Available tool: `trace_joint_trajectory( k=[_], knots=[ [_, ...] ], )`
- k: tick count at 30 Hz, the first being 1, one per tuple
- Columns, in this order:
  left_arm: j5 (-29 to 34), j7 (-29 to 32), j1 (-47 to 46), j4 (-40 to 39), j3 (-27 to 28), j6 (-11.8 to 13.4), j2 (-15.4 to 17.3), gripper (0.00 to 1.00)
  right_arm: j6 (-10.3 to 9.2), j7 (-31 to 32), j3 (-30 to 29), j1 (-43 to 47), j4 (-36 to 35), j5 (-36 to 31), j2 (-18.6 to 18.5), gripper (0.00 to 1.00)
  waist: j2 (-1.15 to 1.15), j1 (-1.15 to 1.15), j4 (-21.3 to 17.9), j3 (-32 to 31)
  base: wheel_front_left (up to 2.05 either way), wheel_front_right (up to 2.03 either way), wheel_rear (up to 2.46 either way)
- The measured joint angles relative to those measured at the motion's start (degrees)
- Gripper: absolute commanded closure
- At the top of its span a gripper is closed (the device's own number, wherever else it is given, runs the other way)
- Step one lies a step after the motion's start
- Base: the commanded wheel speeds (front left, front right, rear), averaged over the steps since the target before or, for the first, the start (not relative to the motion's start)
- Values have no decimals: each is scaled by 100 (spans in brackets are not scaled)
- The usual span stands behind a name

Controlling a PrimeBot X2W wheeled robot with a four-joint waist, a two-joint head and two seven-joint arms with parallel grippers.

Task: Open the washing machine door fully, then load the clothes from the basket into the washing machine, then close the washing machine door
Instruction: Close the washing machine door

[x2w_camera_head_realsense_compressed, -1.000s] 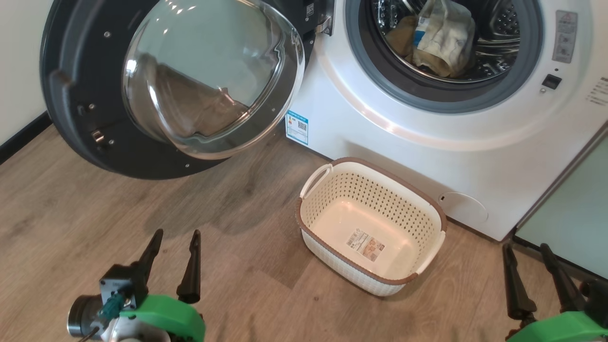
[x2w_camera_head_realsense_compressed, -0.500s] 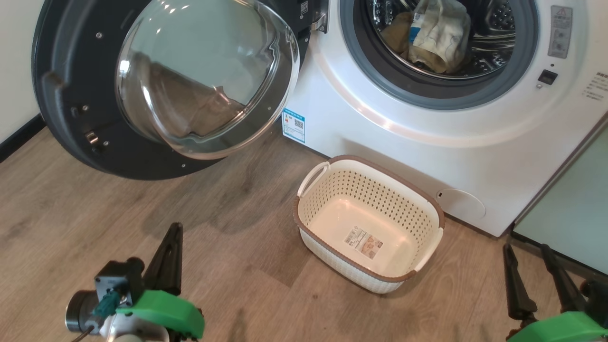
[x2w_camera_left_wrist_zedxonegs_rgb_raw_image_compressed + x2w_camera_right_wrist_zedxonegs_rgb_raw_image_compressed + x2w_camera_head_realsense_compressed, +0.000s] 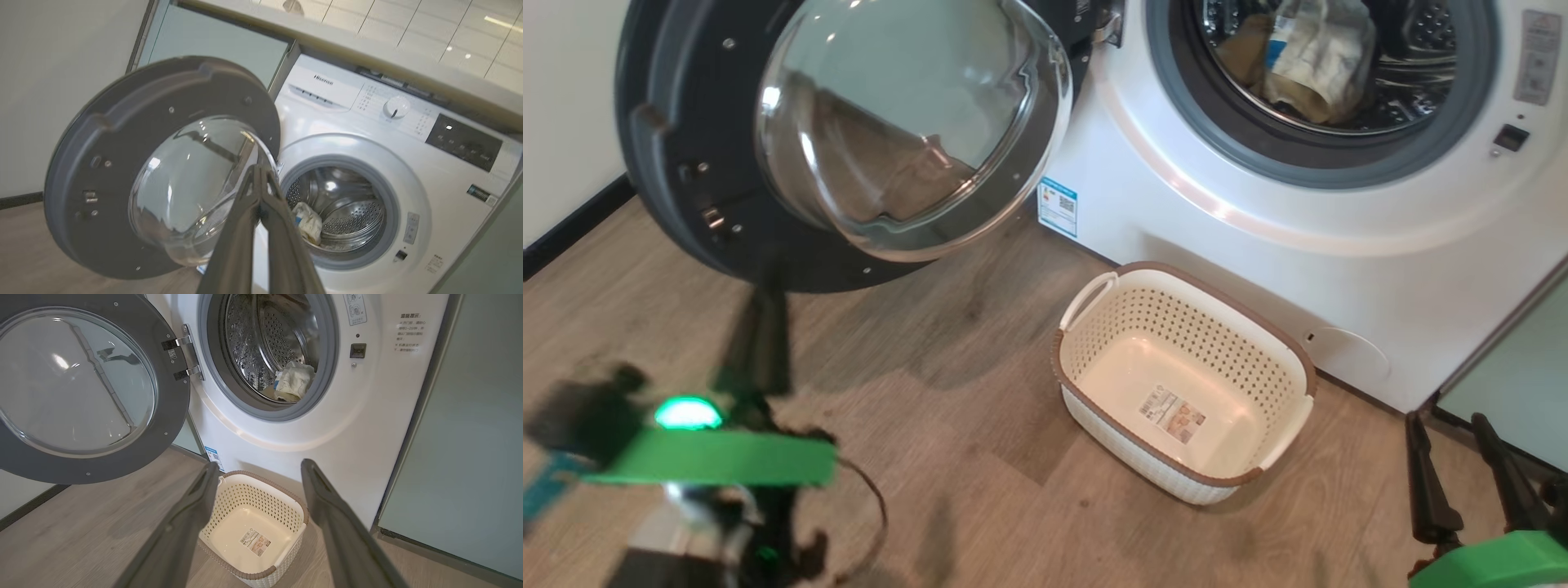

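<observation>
Washer with its door swung wide open on hinges at the left of the washer's grey-ringed opening. The door's inner face and its glass bowl were turned toward the robot.

The clothes, a pale crumpled bundle, lay low in the washer's steel drum, just behind the grey ring.

The basket stood upright on the wood floor, just in front of the washer's lower panel and below the opening. It held nothing but the label on its bottom. A blue sticker sat at the washer's lower left corner, between the door and the basket.

The left gripper was raised in front of the washer, facing the door's bowl and touching nothing. Its jaws were clenched, with the fingers pressed together and nothing between them. In the head view the left gripper was blurred, its fingertips reaching up to the lower edge of the open door.

The right gripper was low in front of the washer's right corner, near the pale green cabinet panel. Its jaws were released and spread wide, and they held nothing. In the right wrist view the basket showed between its fingers.
</observation>
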Motion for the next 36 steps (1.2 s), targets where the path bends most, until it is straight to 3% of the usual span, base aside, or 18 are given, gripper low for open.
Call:
trace_joint_trajectory(
  k=[6,12,17,23,30,36],
  knots=[
    [-1115,7,-563,-553,935,-466,78,100,0,59,2,2,-69,0,-8,0,0,0,142,3,0,0,0],
    [-2595,541,-1680,-255,1758,-651,524,100,0,120,8,1,-157,0,-53,0,0,0,219,68,0,0,0],
    [-3392,999,-2736,691,2176,-647,978,100,0,221,66,-4,-202,0,-156,0,0,0,196,164,0,0,0],
    [-4163,1445,-3598,1970,2424,-590,1251,100,0,296,110,-8,-237,0,-226,0,0,0,124,241,0,0,0],
    [-4615,1990,-4487,3844,2491,-576,1572,100,0,457,214,-38,-335,43,-410,0,0,0,-27,368,0,0,0],
    [-4633,2396,-4791,5050,2341,-572,1859,100,0,626,230,-177,-495,43,-570,0,0,0,-187,580,0,0,0]
  ],
)
